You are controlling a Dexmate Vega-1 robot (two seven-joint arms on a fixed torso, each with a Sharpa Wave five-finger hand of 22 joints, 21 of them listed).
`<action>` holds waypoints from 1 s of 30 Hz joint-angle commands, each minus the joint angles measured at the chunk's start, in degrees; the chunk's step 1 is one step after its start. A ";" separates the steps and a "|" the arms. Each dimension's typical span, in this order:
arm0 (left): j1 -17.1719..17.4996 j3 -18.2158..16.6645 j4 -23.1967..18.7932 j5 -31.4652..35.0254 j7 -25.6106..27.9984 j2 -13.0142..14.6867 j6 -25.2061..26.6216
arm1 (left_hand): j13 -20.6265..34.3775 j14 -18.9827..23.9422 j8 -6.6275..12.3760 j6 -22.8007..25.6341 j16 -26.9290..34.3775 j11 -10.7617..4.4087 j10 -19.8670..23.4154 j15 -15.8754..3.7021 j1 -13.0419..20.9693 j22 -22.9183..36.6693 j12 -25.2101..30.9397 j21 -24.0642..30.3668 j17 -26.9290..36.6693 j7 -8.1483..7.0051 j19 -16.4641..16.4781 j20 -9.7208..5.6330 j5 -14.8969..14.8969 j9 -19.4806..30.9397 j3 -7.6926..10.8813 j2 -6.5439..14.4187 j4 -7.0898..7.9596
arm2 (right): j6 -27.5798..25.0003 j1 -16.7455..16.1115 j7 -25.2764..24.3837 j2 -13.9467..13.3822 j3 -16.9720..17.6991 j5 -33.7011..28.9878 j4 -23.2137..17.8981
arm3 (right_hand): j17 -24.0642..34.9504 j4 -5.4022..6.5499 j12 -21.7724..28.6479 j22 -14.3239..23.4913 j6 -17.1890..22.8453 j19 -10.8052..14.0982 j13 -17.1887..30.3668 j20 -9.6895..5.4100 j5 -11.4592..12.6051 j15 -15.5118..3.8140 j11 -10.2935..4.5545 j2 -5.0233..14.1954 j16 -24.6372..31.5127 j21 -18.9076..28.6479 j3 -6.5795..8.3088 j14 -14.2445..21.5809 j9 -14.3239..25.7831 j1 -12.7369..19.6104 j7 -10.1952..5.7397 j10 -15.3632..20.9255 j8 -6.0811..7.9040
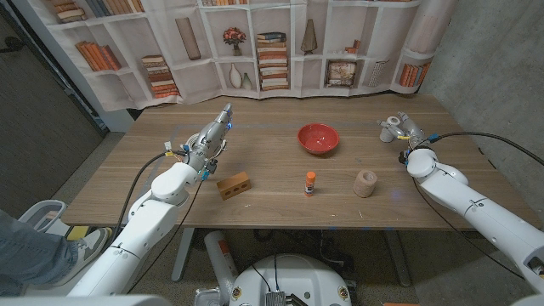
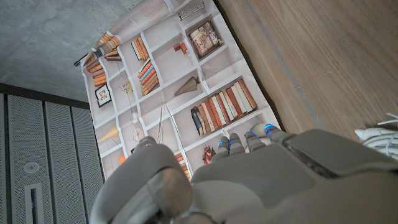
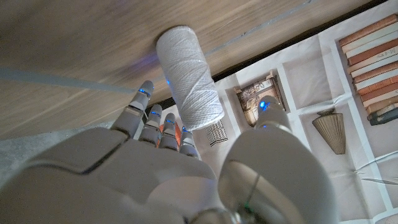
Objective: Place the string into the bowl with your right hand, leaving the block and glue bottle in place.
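On the right side of the head view, near the far edge of the wooden table (image 1: 272, 200), the right hand (image 1: 401, 129) is standing with a white spool of string (image 1: 389, 128) just at its fingers. In the right wrist view the spool of string (image 3: 188, 78) is standing upright on the table, between the fingers (image 3: 144, 107) and the thumb (image 3: 268, 115). They are lying around it, but I cannot tell if they are really touching it, so the hand is looking open.

In the middle of the frame, a little toward the top, the red bowl (image 1: 318, 138) is sitting with nothing visible in it, well apart from the string. Lower in the frame, the wooden block (image 1: 233, 184) is lying at left of centre, the small glue bottle (image 1: 310, 183) with its orange cap is standing upright at centre, and a tan spool (image 1: 365, 183) is standing to the right of it.

At left of centre, the left hand (image 1: 208, 140) is holding nothing, its fingers stretched toward the top of the frame. In the left wrist view the left hand (image 2: 249, 180) is pointing at the bookshelf backdrop (image 2: 180, 93).
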 commanded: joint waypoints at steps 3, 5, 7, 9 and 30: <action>-0.89 0.46 1.29 0.01 -0.39 -0.40 0.40 | 0.16 -2.29 -0.05 0.32 -0.01 -0.28 -0.03 0.12 0.43 0.23 -0.12 -0.04 0.24 -0.03 -5.68 0.55 0.30 0.25 -0.36 0.27 0.17 | -0.94 1.29 0.61 0.51 -1.02 -0.32 1.64 | 0.15 0.03 0.31 0.35 0.98 2.02 0.25 -0.99 0.68 -0.43 -0.02 0.09 0.78 0.65 -0.14 2.65 0.23 1.32 0.11 0.73 0.36; -1.11 0.54 1.68 -0.15 -0.78 -0.45 0.24 | 0.17 -2.27 -0.06 0.31 -0.01 -0.35 0.03 0.13 0.44 0.23 -0.10 -0.04 0.24 -0.04 -5.67 0.55 0.31 0.25 -0.39 0.29 0.17 | -1.53 1.41 0.32 0.75 -1.00 -0.25 1.63 | 0.16 0.01 0.42 0.37 1.39 2.30 0.25 -1.16 0.74 -0.57 -0.08 0.18 0.76 0.66 -0.12 2.90 0.24 1.51 0.17 1.04 0.48; -1.21 0.59 1.75 -0.04 -0.60 -0.55 0.34 | 0.17 -2.28 -0.07 0.31 -0.01 -0.28 0.06 0.10 0.45 0.23 -0.09 -0.05 0.24 -0.06 -5.69 0.60 0.31 0.25 -0.42 0.30 0.17 | -1.72 1.51 0.20 0.86 -1.03 -0.22 1.71 | 0.19 -0.02 0.54 0.41 2.15 2.82 0.26 -1.67 0.82 -0.88 -0.18 0.42 0.82 0.72 -0.04 3.52 0.24 1.88 0.17 1.42 0.70; -1.32 0.63 1.80 0.01 -0.71 -0.47 0.48 | 0.17 -2.27 -0.07 0.32 -0.01 -0.32 0.08 0.09 0.46 0.23 -0.09 -0.05 0.24 -0.05 -5.69 0.60 0.31 0.25 -0.44 0.31 0.17 | -1.96 1.70 0.08 0.92 -1.23 -0.44 1.83 | 0.21 -0.05 0.56 0.43 2.45 3.02 0.26 -2.03 0.87 -1.21 -0.33 0.59 0.91 0.72 0.04 4.02 0.24 2.15 0.19 1.54 0.76; -1.71 0.63 2.51 -0.08 -1.00 -0.75 1.11 | 0.17 -2.23 -0.11 0.37 0.00 -0.46 0.06 0.07 0.58 0.23 -0.13 -0.06 0.24 -0.23 -5.72 0.66 0.34 0.26 -0.67 0.49 0.17 | -4.79 2.55 -1.59 1.57 -1.94 -1.40 1.88 | 0.85 0.18 5.57 0.91 18.25 12.23 0.51 -10.19 0.24 -7.49 -3.16 3.04 2.73 2.18 0.22 18.47 0.05 7.06 3.34 17.12 3.91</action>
